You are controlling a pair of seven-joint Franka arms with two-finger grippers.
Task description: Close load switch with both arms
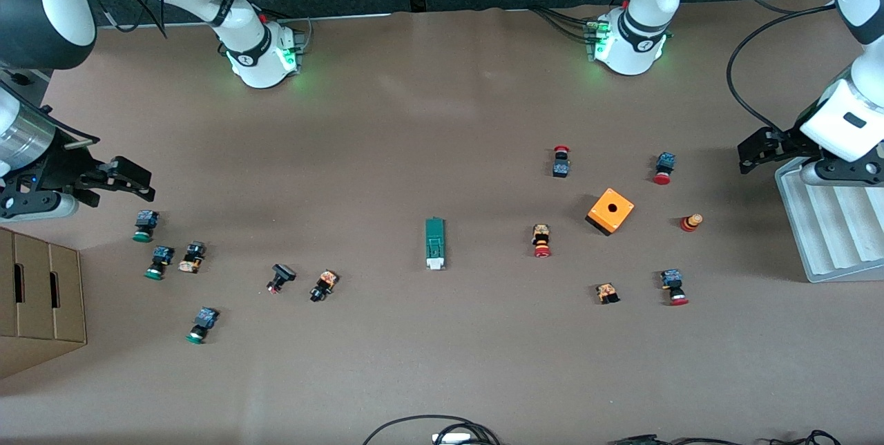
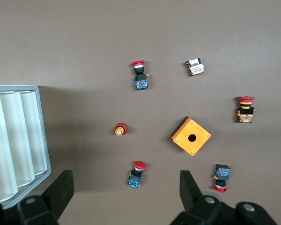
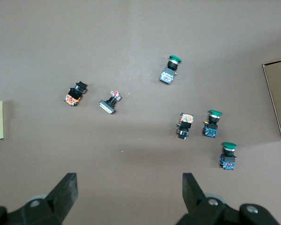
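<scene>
I see right gripper [image 1: 135, 182] hovering, fingers spread, empty, over table's right-arm end above three green push buttons [image 1: 144, 225]. Load switch [image 1: 434, 243] lies mid-table, one piece, untouched. One orange box [image 1: 610, 211], five red push buttons [image 1: 541, 240]. Left gripper [image 1: 760, 151] released, empty, poised beside white tray [image 1: 822, 224].

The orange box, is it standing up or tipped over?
Sitting flat. The orange box rests on the table with its round hole facing up.
</scene>
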